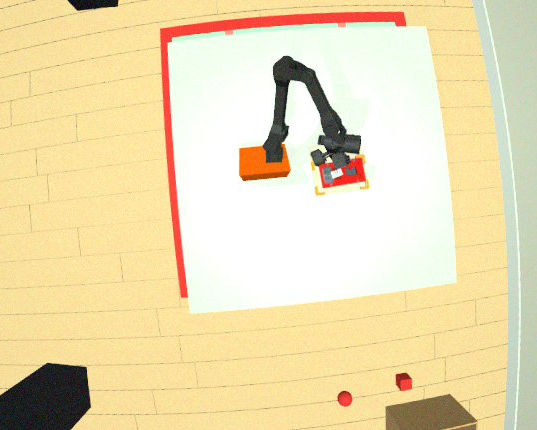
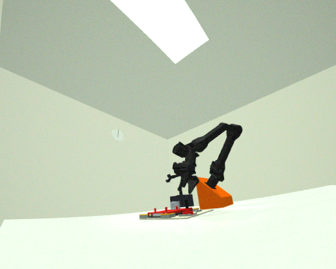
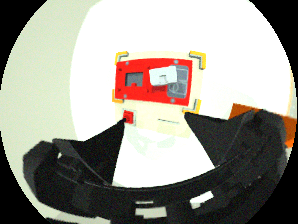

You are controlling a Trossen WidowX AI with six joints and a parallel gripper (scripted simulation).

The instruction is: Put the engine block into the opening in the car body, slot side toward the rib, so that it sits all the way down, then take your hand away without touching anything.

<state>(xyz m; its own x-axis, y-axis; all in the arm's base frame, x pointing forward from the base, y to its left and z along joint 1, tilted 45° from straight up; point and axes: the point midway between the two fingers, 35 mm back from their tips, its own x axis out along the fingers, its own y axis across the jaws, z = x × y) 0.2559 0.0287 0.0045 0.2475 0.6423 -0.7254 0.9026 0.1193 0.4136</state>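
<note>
The engine block, a pale grey block (image 1: 336,173) (image 2: 175,205) (image 3: 163,75), rests slightly turned on top of the red car body (image 1: 342,184) (image 2: 161,213) (image 3: 140,96). It lies beside the opening (image 1: 351,170) (image 3: 132,77), partly over the grey window-like area. A small slot mark shows on its top in the wrist view. A small red rib juts in at the opening's edge. My gripper (image 1: 329,159) (image 2: 185,191) (image 3: 155,119) is open and empty, above the board on the arm-base side of the car body. The block's underside is hidden.
The car body sits between orange corner brackets on a cream board (image 1: 344,189) (image 3: 150,128). A small red piece (image 3: 128,117) is on the board near one fingertip. A flat grey window-like area lies partly under the block. The orange arm base (image 1: 262,162) (image 2: 206,197) is to one side.
</note>
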